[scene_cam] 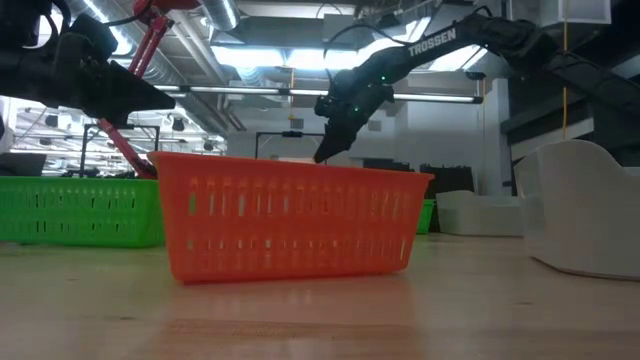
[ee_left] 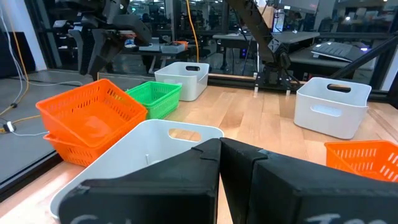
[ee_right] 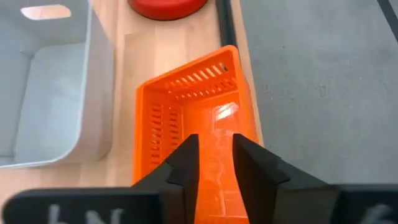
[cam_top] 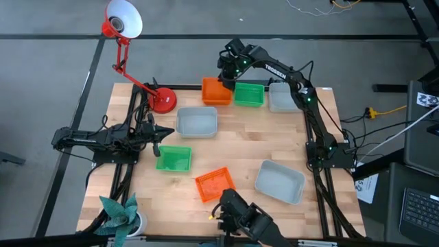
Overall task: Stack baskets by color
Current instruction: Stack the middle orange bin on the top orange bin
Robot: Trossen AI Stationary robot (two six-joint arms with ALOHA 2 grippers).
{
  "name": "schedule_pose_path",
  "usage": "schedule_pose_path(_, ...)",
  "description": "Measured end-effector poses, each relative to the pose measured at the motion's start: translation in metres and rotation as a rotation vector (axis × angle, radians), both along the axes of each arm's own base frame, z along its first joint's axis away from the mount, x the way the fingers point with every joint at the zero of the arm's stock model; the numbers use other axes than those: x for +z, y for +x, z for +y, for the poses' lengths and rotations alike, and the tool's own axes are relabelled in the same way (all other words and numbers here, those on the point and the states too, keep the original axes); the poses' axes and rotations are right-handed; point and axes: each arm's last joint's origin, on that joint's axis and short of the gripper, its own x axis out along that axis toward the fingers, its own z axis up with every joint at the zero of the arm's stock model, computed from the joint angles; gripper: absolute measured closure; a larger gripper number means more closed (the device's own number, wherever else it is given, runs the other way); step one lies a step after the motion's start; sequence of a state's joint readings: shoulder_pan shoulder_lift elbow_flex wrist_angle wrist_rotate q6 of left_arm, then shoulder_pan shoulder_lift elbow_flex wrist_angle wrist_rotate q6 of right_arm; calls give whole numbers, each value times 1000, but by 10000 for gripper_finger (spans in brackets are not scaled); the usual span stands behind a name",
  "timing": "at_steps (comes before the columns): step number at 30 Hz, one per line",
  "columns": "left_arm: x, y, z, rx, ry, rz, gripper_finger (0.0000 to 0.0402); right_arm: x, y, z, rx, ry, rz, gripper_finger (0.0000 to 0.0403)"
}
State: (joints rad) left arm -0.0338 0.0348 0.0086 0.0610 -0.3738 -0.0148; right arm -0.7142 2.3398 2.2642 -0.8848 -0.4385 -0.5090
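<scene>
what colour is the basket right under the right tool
Orange basket, clearest in the right wrist view.

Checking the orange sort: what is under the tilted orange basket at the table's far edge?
A second orange basket sits under the tilted orange basket; its inside is covered.

A robotics lab. Exposed ceiling ducts (scene_cam: 300, 40) and strip lights upper centre of the low view; workbenches (ee_left: 323, 50) upper right of the left wrist view.

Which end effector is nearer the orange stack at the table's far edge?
Right. The right end effector hangs just above the orange stack; the left end effector waits well away, beside a green basket.
</scene>
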Motion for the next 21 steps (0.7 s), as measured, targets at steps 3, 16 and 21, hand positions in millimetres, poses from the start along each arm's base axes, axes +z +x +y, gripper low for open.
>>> schedule_pose_path(3,0,0,0,0,0,0,401,0,1,0,1,-3,-6,290)
schedule_pose_path(16,0,0,0,0,0,0,401,-3,39,31,-156,-479,224,323)
schedule_pose_path(21,0,0,0,-2,-1,0,401,-12,60,42,-172,-565,192,348)
